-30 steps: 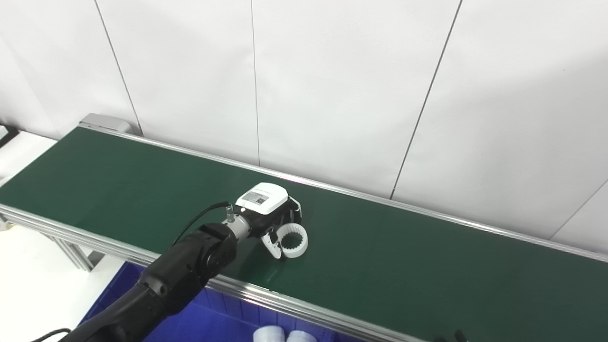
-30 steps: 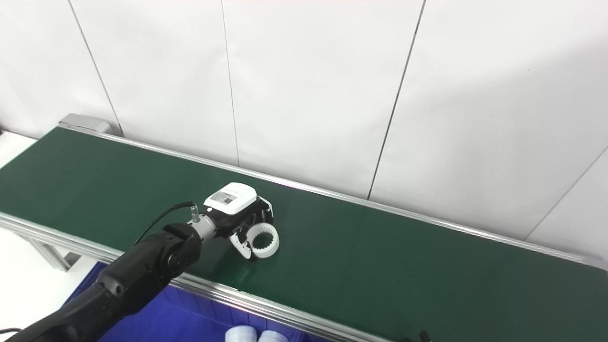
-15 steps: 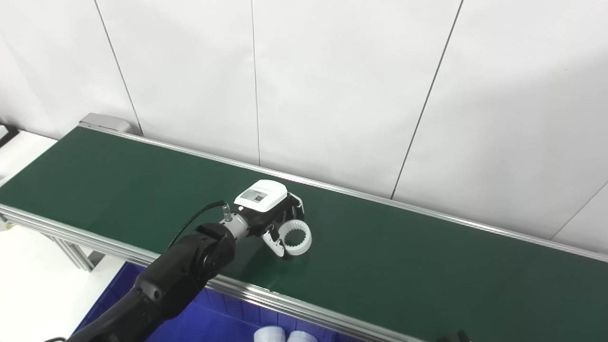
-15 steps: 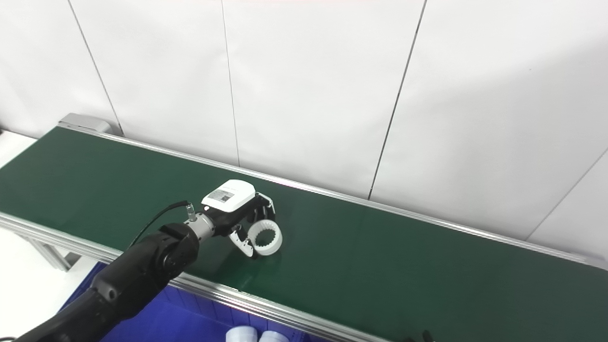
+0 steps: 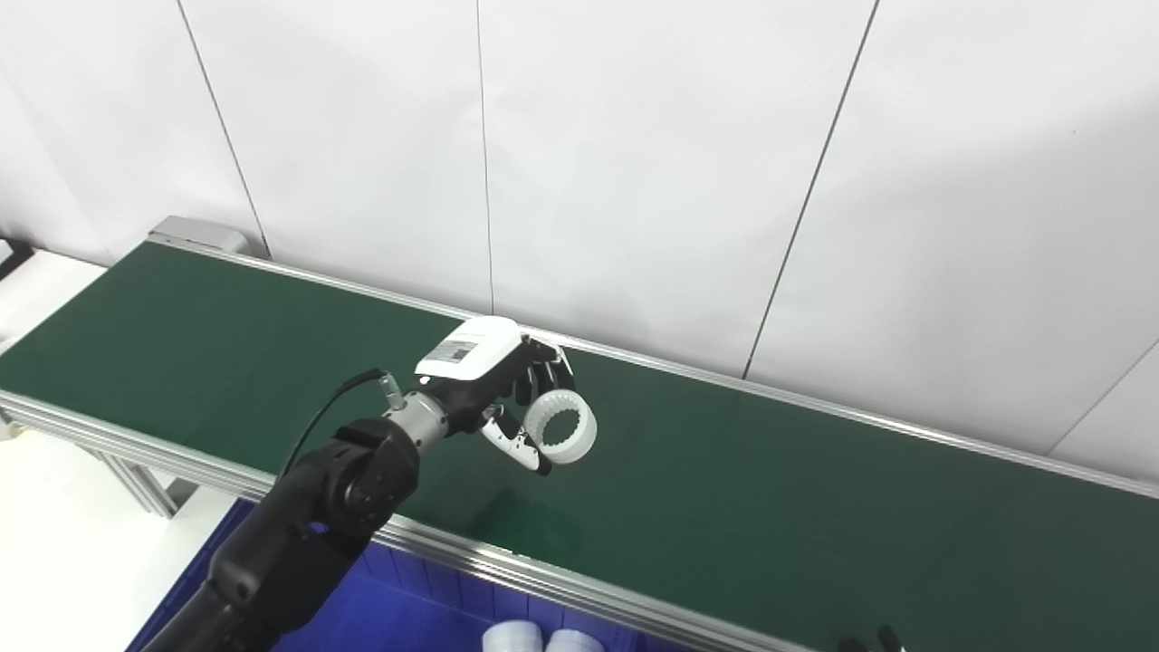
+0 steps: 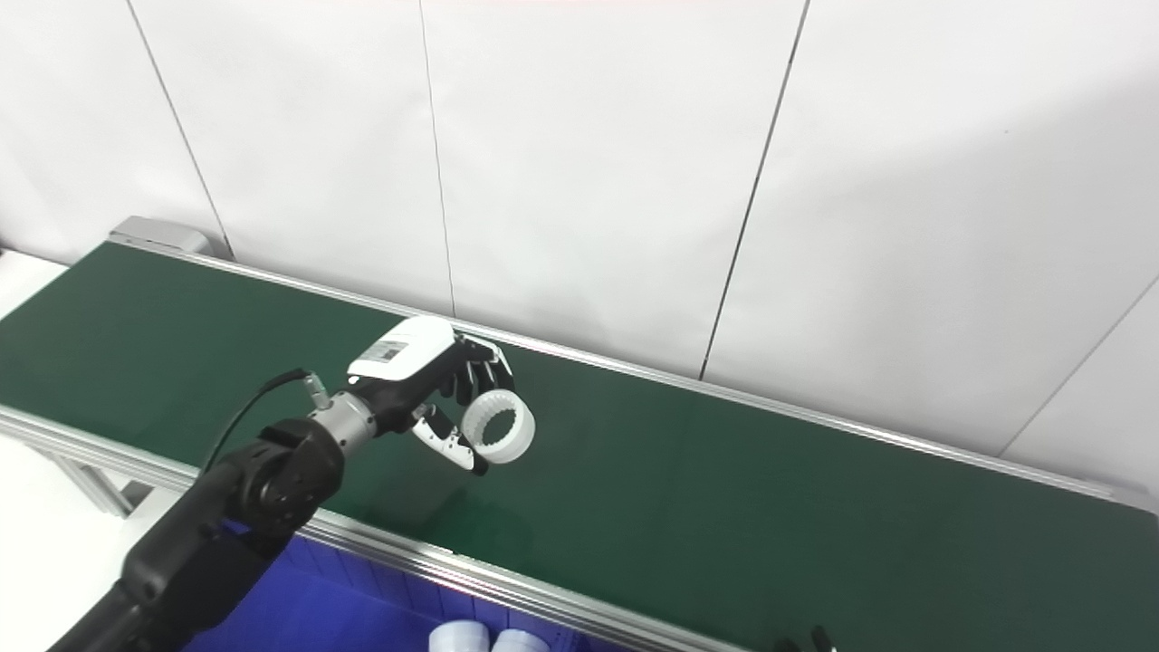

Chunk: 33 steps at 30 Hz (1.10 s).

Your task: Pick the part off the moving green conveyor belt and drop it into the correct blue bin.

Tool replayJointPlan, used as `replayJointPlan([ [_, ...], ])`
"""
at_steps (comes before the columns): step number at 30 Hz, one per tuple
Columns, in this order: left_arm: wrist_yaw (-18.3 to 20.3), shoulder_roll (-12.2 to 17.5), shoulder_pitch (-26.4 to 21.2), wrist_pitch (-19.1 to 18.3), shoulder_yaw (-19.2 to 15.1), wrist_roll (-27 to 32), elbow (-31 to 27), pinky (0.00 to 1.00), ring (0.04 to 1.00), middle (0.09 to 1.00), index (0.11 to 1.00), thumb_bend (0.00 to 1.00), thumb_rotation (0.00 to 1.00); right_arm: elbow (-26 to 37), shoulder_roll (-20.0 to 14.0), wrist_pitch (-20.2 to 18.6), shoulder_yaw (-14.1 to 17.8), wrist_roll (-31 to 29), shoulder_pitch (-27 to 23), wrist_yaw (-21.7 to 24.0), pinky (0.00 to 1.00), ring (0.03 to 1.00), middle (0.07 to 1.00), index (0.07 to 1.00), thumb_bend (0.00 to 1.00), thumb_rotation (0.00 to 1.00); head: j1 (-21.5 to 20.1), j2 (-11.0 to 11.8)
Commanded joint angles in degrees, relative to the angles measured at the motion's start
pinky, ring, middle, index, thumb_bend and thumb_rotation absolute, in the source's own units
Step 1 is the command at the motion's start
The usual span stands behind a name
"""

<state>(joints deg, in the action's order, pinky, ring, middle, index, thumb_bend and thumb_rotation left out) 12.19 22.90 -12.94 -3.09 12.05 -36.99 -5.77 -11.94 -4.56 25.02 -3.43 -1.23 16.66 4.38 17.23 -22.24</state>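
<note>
Left hand point(image 5: 493, 389) positioned above the green conveyor belt point(image 5: 815, 507), near the middle of its visible length, arm entering from the lower left. White toothed ring part point(image 5: 561, 427) held clear of the belt surface, with a faint shadow on the green directly below and nearer the front rail. Ring gripped at its left side: dark fingers point(image 5: 543, 367) curled over the far upper edge, thumb point(image 5: 518, 444) pressed against the near lower edge, so pinching the ring between them. Ring tilted on edge, with its open bore and inner teeth facing the cameras. White casing with a printed label visible on the back of the hand; black cable looping from the wrist toward the forearm. Belt running diagonally from far left to near right, bounded by silver aluminium rails point(image 5: 579, 593) on both long sides. No contact seen between ring and belt. Blue bin point(image 5: 398, 616) below the near rail, at the bottom edge of the views, partly cut off. Two white rounded parts point(image 5: 541, 640) lying in it side by side, touching, only their tops in frame. White panelled wall point(image 5: 634, 181) behind the far rail. Right hand: only dark fingertips point(image 5: 869, 641) showing at the bottom right edge; whether spread or closed cannot be determined.
</note>
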Motion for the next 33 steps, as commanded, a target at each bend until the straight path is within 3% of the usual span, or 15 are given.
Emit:
replayJointPlan([
  [1, -0.4, 0.6, -0.3, -0.3, -1.6, 1.1, -3.4, 0.35, 0.408, 0.468, 0.508, 0.5, 0.0, 0.3, 0.4, 1.9, -0.2, -0.3, -0.7, 1.6, 0.82, 0.845, 0.887, 0.997, 0.06, 1.0, 0.0, -0.1],
  [11, 2.7, -0.2, 7.1, -4.1, -4.8, 5.2, -15.9, 0.38, 0.421, 0.473, 0.514, 0.48, 0.0, 1.2, 0.3, 1.9, 0.7, -1.5, -0.1, 2.8, 0.82, 0.841, 0.881, 0.991, 0.08, 1.0, -0.2, -1.7],
  [15, 4.5, -1.1, 11.0, -8.0, -5.9, 6.9, -20.3, 0.35, 0.419, 0.49, 0.52, 0.47, 0.0, 1.7, 0.0, 1.9, 1.3, -1.4, 0.3, 3.0, 0.8, 0.836, 0.875, 0.985, 0.13, 1.0, -0.4, -3.4],
  [17, 5.2, -1.3, 12.4, -9.4, -6.1, 7.4, -22.1, 0.33, 0.421, 0.5, 0.52, 0.47, 0.0, 2.1, -0.2, 1.9, 1.7, -1.9, 0.4, 3.5, 0.8, 0.83, 0.871, 0.976, 0.16, 1.0, -0.6, -5.4],
  [18, 5.6, -1.4, 13.1, -9.9, -6.5, 8.5, -22.8, 0.33, 0.422, 0.503, 0.521, 0.47, 0.0, 2.5, -0.3, 1.9, 2.0, -2.2, 0.5, 3.7, 0.79, 0.826, 0.87, 0.972, 0.17, 1.0, -1.1, -8.0],
  [19, 5.9, -1.5, 13.8, -10.2, -6.9, 9.6, -23.3, 0.33, 0.436, 0.512, 0.512, 0.47, 0.0, 2.9, -0.4, 1.9, 2.2, -1.9, 0.6, 3.7, 0.78, 0.816, 0.862, 0.962, 0.21, 1.0, -1.2, -8.5],
  [20, 6.3, -1.5, 14.5, -10.7, -7.2, 10.4, -23.9, 0.34, 0.443, 0.516, 0.505, 0.47, 0.0, 3.2, -0.5, 1.9, 2.5, -2.1, 0.6, 3.9, 0.77, 0.808, 0.857, 0.955, 0.25, 1.0, -2.0, -10.5],
  [21, 6.7, -1.3, 15.1, -11.0, -7.4, 11.1, -24.5, 0.36, 0.449, 0.517, 0.493, 0.48, 0.0, 3.5, -0.6, 1.9, 2.8, -2.1, 0.6, 4.2, 0.77, 0.801, 0.855, 0.944, 0.34, 1.0, -2.2, -10.9],
  [22, 7.1, -1.2, 15.5, -11.4, -7.5, 11.4, -25.1, 0.36, 0.449, 0.517, 0.492, 0.48, 0.0, 3.8, -0.7, 1.9, 3.1, -2.0, 0.7, 4.2, 0.76, 0.801, 0.855, 0.943, 0.35, 1.0, -2.7, -12.5],
  [24, 8.0, -1.0, 16.2, -12.2, -7.5, 11.7, -26.2, 0.37, 0.451, 0.515, 0.487, 0.48, 0.0, 4.4, -0.9, 1.9, 3.6, -2.5, 0.8, 4.8, 0.75, 0.797, 0.851, 0.935, 0.43, 1.0, -2.8, -14.5],
  [25, 8.4, -0.9, 16.6, -12.6, -7.4, 11.8, -26.6, 0.38, 0.456, 0.51, 0.48, 0.48, 0.0, 4.6, -1.0, 1.9, 3.9, -2.8, 0.9, 5.2, 0.75, 0.799, 0.848, 0.932, 0.51, 0.97, -2.8, -14.5],
  [27, 9.4, -1.0, 17.6, -14.2, -7.1, 11.7, -27.9, 0.38, 0.459, 0.508, 0.476, 0.48, 0.0, 5.6, -1.3, 1.9, 4.4, -3.1, 1.2, 5.4, 0.74, 0.798, 0.845, 0.928, 0.57, 0.94, -2.2, -18.0],
  [29, 10.0, -1.3, 18.2, -15.2, -7.1, 12.0, -28.6, 0.38, 0.459, 0.508, 0.478, 0.48, 0.0, 6.4, -1.5, 1.9, 4.9, -3.5, 1.4, 5.7, 0.73, 0.798, 0.844, 0.928, 0.61, 0.92, -1.9, -18.7],
  [31, 10.5, -1.5, 19.0, -16.1, -7.0, 12.3, -29.0, 0.37, 0.458, 0.512, 0.486, 0.48, 0.0, 7.3, -1.9, 1.9, 5.3, -4.5, 1.6, 6.0, 0.73, 0.796, 0.841, 0.925, 0.63, 0.9, -0.8, -21.8],
  [33, 10.6, -1.5, 19.5, -16.1, -6.8, 12.3, -29.1, 0.36, 0.456, 0.512, 0.488, 0.48, 0.0, 7.9, -2.3, 1.9, 5.7, -5.5, 1.7, 6.3, 0.73, 0.79, 0.834, 0.921, 0.63, 0.89, -0.1, -22.7],
])
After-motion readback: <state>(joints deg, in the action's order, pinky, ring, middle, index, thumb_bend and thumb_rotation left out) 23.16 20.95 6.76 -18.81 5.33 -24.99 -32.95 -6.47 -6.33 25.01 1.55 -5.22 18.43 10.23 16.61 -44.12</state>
